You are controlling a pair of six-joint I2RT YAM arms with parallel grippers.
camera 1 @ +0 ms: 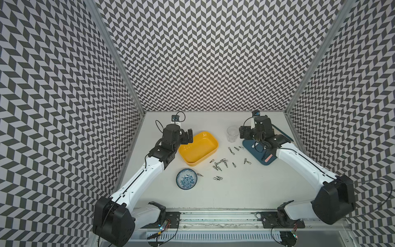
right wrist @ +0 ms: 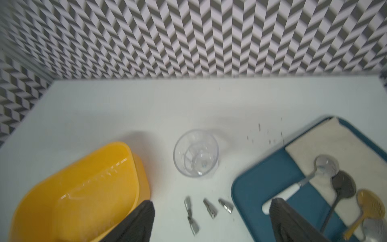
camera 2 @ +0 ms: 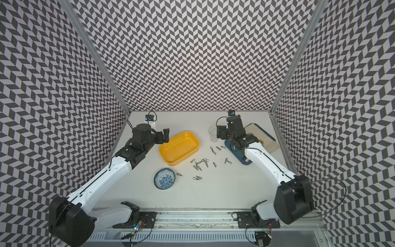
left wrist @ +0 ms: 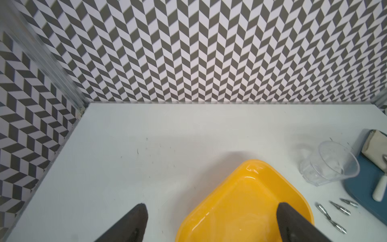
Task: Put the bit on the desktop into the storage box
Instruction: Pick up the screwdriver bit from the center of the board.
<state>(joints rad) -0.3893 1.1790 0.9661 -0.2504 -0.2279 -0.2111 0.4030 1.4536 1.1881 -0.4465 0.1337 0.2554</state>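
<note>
Several small silver bits (camera 1: 220, 163) lie scattered on the white desktop (camera 1: 235, 192), to the right of the yellow storage box (camera 1: 198, 149) and in front of it. Four more bits (camera 1: 236, 148) lie beside the board, and the right wrist view shows them (right wrist: 210, 208) below my right gripper (right wrist: 212, 202). That gripper (camera 1: 243, 132) hovers open and holds nothing. My left gripper (camera 1: 187, 138) hangs open over the box's left end, one fingertip (left wrist: 287, 213) above the box's inside (left wrist: 240, 205). Both top views show the box (camera 2: 179, 148) with nothing in it.
A blue-and-white patterned bowl (camera 1: 186, 178) stands in front of the box. A clear plastic cup (camera 1: 232, 133) stands behind the bits. A dark-blue board (camera 1: 260, 158) at the right carries a cloth and small strainer spoons (right wrist: 343, 186). Patterned walls close in three sides.
</note>
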